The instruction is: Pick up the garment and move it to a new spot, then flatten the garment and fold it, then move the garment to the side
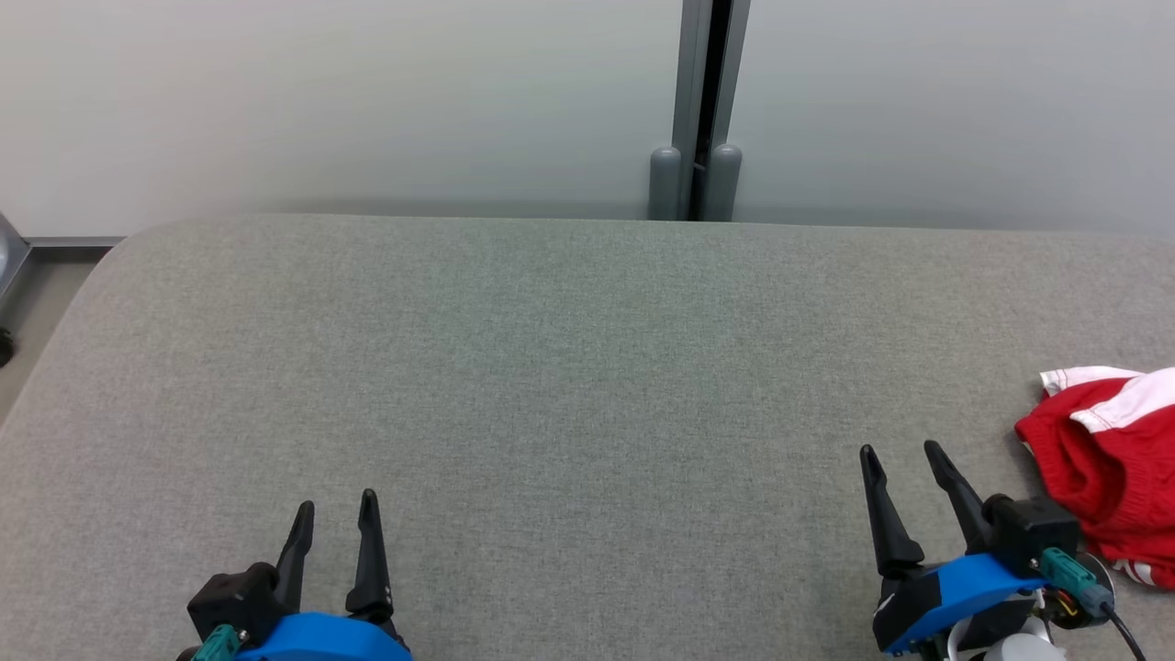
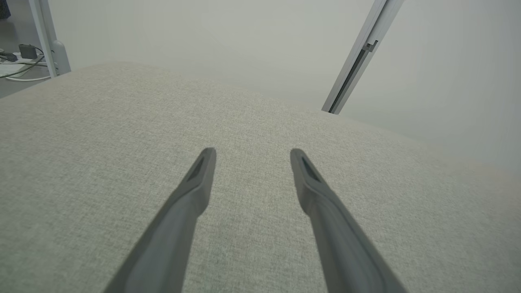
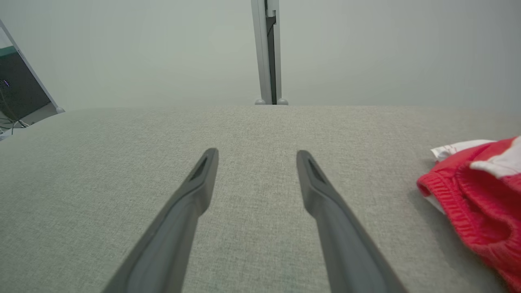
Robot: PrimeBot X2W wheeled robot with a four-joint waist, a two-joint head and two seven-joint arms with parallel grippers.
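- As you look down from the head camera, entry one is the garment (image 1: 1097, 454): red cloth with white trim, crumpled in a heap at the right edge of the grey fabric-covered surface (image 1: 551, 367) and partly cut off by the frame.
- Right gripper (image 1: 900, 448): you find it at the lower right, its two dark fingers spread apart with nothing between them. The garment lies just beside it on its right, and the fingertips are clear of the cloth. You cannot tell whether the gripper's blue body touches the heap.
- Right wrist view: you see both fingers above bare grey weave, and a ribbed red edge of the garment with a white fold off to the right.
- Left gripper (image 1: 338, 500): at the lower left, released and empty, well apart from the garment.
- Left wrist view: the parted fingers sit over plain grey surface.
- Backdrop: pale wall panels (image 1: 321, 101) beyond the far edge, joined by a grey vertical post (image 1: 702, 110) with two rounded feet.
- Margins: a strip of floor (image 1: 41, 294) at the far left; in the left wrist view, cables (image 2: 20, 67) lie on the floor in the upper left corner.
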